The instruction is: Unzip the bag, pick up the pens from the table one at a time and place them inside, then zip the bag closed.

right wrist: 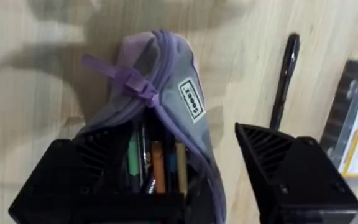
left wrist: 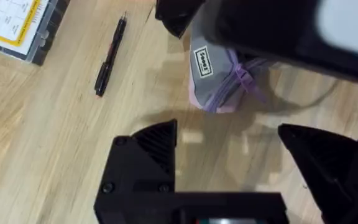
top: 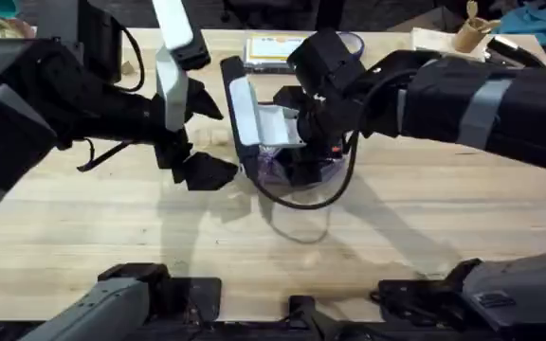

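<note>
The lilac and grey bag [right wrist: 166, 93] lies on the wooden table [top: 396, 218] with its zipper open at the end nearest my right wrist camera; several coloured pens stand inside the mouth. My right gripper [right wrist: 176, 140] is open, one finger on each side of that open end. In the overhead view the bag [top: 278, 170] shows as a purple patch under the right gripper [top: 297, 156]. One black pen [right wrist: 283, 78] lies on the table beside the bag, also seen as the pen [left wrist: 110, 56] from the left wrist. My left gripper [left wrist: 229, 132] hangs open and empty a short way from the bag's closed end [left wrist: 213, 81].
A flat blue-and-yellow plastic box [top: 273, 47] sits behind the bag, close to the loose pen; the box [left wrist: 17, 25] also shows from the left wrist. Clutter, including a paper cup [top: 470, 33], stands at the far right corner. Bare wood stretches across the front.
</note>
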Controlling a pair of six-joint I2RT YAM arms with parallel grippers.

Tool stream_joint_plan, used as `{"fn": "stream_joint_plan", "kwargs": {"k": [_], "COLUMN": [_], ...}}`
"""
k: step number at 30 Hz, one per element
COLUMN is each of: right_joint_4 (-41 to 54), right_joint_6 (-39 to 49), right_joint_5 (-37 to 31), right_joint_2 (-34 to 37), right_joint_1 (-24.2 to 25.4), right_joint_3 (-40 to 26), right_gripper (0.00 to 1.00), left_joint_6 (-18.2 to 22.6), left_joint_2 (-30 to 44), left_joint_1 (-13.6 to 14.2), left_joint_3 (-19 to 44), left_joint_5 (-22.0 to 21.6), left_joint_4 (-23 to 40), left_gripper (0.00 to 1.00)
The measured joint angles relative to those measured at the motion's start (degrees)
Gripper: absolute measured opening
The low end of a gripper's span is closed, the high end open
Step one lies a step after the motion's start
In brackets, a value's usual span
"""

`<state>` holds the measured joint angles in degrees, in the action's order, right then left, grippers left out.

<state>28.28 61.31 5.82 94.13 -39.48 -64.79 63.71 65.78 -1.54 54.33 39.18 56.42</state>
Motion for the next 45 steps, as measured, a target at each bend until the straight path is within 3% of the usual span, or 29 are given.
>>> {"fn": "stream_joint_plan", "kwargs": {"k": [7,13,18,25,33,45], "right_joint_4": [0.4,0.4,0.4,-4.9,-6.3,-5.5], "right_joint_6": [-9.0,-19.0,-26.2,-29.4,-33.1,-38.4], "right_joint_5": [-0.5,0.0,0.0,0.2,0.2,0.2], "right_joint_2": [-4.7,-10.4,-11.1,-11.0,-5.4,6.9], "right_joint_1": [0.5,4.4,7.9,8.2,8.7,8.7], "right_joint_3": [0.0,-0.6,-3.1,-5.2,-8.4,-20.0], "right_gripper": [0.998,0.996,0.996,0.996,0.996,0.996], "left_joint_6": [0.0,0.0,0.0,0.0,0.0,0.0], "left_joint_2": [0.0,0.0,0.0,0.0,0.0,0.0], "left_joint_1": [0.0,0.0,0.0,0.0,0.0,0.0], "left_joint_3": [0.0,0.0,0.0,0.0,0.0,0.0], "left_joint_5": [0.0,0.0,0.0,0.0,0.0,0.0], "left_joint_4": [0.0,0.0,0.0,-0.1,-0.1,-0.1], "left_gripper": [0.993,0.993,0.993,0.993,0.993,0.993]}}
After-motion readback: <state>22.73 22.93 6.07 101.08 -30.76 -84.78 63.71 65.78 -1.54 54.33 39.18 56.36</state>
